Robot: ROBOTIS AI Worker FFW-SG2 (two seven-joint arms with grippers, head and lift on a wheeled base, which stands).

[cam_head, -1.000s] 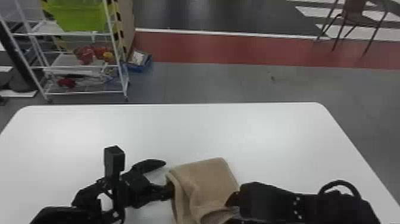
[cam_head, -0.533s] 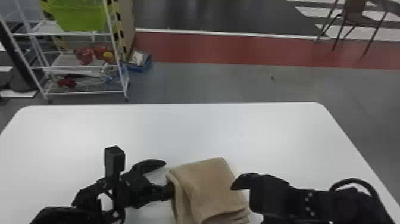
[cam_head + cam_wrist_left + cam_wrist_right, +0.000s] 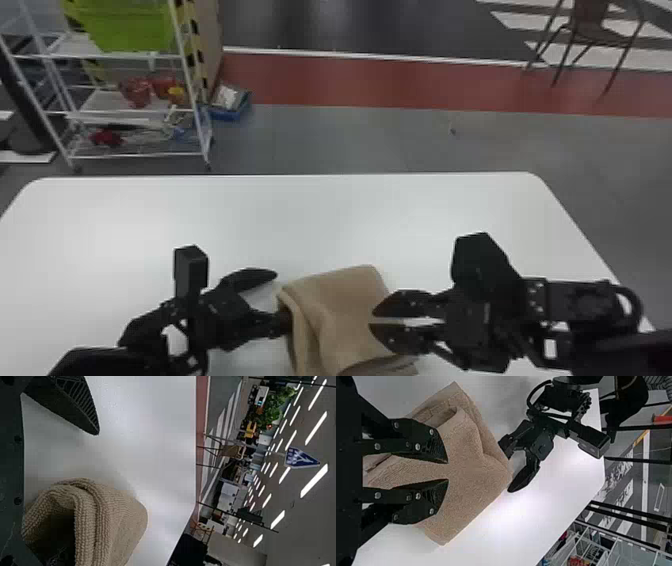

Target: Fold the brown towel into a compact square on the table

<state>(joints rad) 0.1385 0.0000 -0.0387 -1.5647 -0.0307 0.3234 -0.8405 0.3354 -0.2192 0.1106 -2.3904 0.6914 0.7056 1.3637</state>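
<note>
The brown towel lies folded in layers near the table's front edge. My left gripper stands open at its left side, one finger tucked into the fold and the other outside, above the table. In the left wrist view, the left gripper has its lower finger hidden inside the towel's looped fold. My right gripper hovers over the towel's right part, open by a narrow gap. In the right wrist view, the right gripper has only towel behind its gap, nothing held.
The white table extends beyond and to both sides of the towel. Behind it on the floor stand a white shelf rack with a green bin at the left and a chair at the far right.
My right gripper was low at the towel's right edge, drew off to the right, and now has come up and back over the towel. The left gripper has kept still.
</note>
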